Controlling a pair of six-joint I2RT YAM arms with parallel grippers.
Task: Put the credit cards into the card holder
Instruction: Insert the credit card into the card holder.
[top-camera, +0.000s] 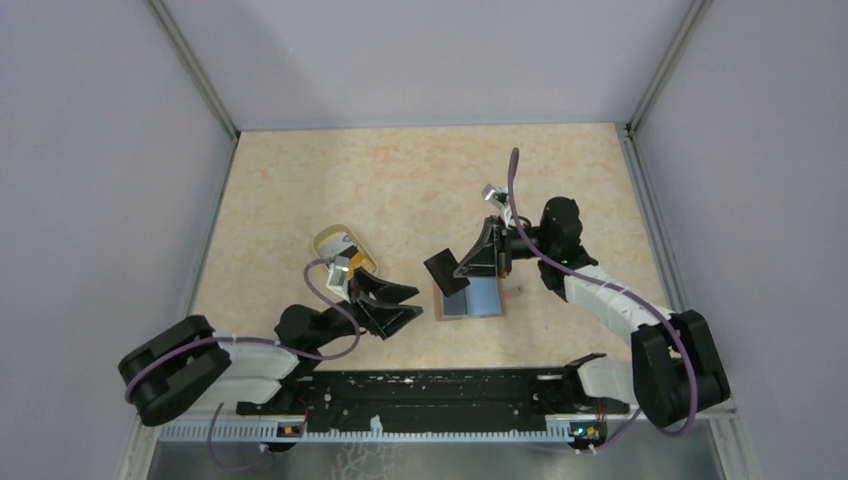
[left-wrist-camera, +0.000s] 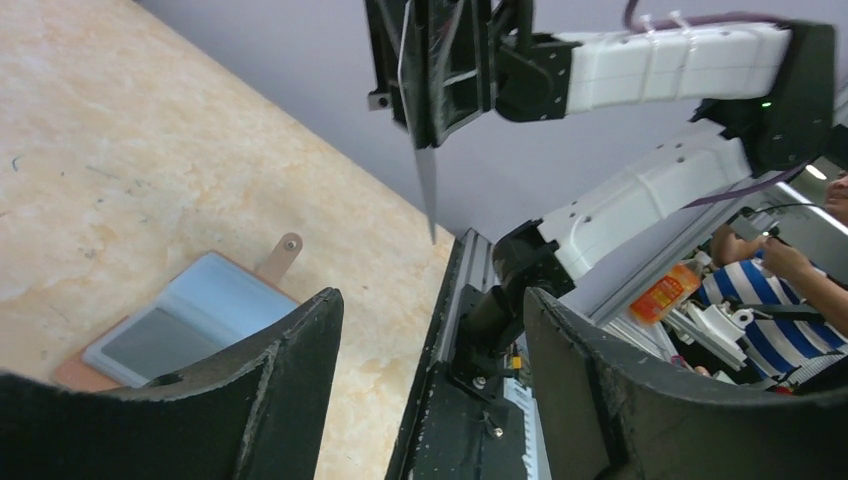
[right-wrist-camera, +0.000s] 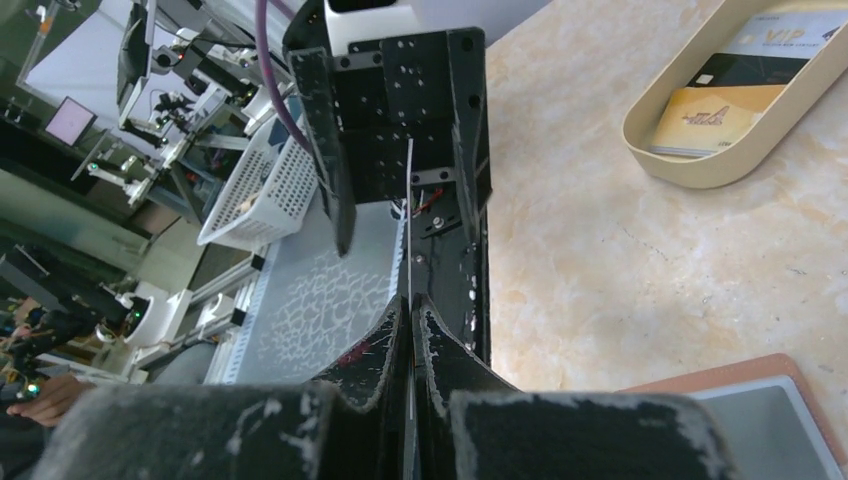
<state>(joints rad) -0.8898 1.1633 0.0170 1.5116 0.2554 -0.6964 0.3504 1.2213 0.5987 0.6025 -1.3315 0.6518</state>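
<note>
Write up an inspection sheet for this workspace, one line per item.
Surface: beige marbled tabletop, no spills seen.
Job's things: reddish-brown folding card holder with light blue lining lies open and flat; thin dark card is held in the air close to it; orange-yellow card and at least one more lie in the tray.
Clutter: translucent yellowish oval plastic tray; nothing else seen.
Grippers: left end effector open and empty; right end effector shut on the dark card.
Cables: purple cable loops along each arm, clear of the card holder.
Surroundings: pale grey enclosure walls; person in striped shirt beyond the rig.
</note>
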